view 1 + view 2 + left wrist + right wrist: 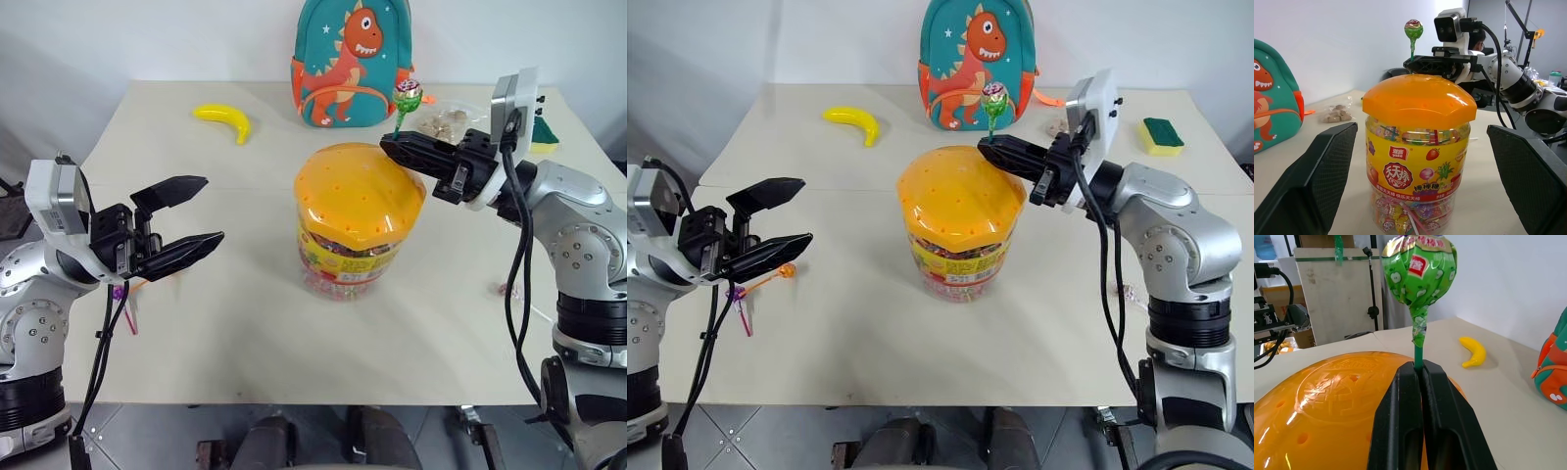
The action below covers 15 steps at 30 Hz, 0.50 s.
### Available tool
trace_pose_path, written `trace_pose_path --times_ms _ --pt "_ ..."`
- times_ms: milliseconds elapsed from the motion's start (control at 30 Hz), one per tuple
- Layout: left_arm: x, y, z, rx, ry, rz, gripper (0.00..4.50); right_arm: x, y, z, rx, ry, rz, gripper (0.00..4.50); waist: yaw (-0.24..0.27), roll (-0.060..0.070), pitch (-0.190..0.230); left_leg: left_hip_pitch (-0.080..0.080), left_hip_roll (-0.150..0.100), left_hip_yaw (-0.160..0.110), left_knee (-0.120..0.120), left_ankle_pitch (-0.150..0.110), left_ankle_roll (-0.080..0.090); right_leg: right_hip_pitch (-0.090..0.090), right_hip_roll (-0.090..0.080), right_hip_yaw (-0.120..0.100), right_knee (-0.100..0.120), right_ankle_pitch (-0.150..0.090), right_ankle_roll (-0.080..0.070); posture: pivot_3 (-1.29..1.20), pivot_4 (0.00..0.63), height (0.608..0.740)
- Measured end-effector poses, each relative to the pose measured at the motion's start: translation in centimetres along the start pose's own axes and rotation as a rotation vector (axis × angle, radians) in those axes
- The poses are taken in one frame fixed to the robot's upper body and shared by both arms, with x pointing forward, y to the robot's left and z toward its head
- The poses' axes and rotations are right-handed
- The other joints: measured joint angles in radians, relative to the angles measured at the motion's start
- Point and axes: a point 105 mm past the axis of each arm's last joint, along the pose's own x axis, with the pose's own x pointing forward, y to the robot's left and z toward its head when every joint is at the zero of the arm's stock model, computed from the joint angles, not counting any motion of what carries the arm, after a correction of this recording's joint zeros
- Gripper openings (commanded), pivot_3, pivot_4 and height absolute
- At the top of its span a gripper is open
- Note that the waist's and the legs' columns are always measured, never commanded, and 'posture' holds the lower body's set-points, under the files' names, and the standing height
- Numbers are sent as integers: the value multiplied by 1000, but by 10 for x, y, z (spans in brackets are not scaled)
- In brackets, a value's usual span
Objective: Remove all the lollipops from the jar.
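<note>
Pinching a green lollipop [1419, 276] upright over the jar [358, 220], our right jaws [389, 145] are clamped; left jaws [201, 211] gape empty; backpack [353, 61], banana [223, 119] behind.

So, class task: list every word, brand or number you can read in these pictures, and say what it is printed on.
"yake", small white letters in the red badge on the jar label.
Chinese characters on the label's red circle and bottom strip: too small to read surely.
Red patch on the green lollipop wrapper: too blurred.
</note>
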Motion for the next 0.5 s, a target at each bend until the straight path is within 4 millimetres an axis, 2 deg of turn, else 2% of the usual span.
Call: trace_pose_path --times_ms 67,167,267,333,400,500 --pt "1 0 0 -1 -4 -3 4500 -2 -4 9 40 -86 -3 25 0 0 0 0 0 0 0 0 0 0 0 0 0 0 0 0 150 740" --pt "3 -1 -1 -1 -4 -22 4500 -18 -21 36 3 -204 -77 25 5 0 0 -1 0 0 0 0 0 -1 0 0 0 0 0 0 150 740" --pt "8 -6 -6 15 28 -78 4500 -56 -49 47 -76 -151 -240 25 13 0 0 -2 -3 -1 0 0 1 -1 -1 -2 -1 0 0 0 150 740" --pt "9 -10 -14 24 84 -126 4500 -94 -67 37 -131 8 -382 25 15 0 0 -3 -4 -1 0 -1 3 0 -1 -3 -1 0 0 0 150 740" --pt "9 -14 -22 29 134 -168 4500 -137 -82 10 -139 243 -525 25 11 0 0 -3 -4 1 -1 -2 5 0 -1 -3 -2 0 0 0 150 740" --pt "11 -19 -30 15 156 -212 4500 -187 -85 -32 -63 513 -646 25 8 0 0 -2 -2 7 0 -2 6 -1 -3 -6 -2 1 1 0 150 740"
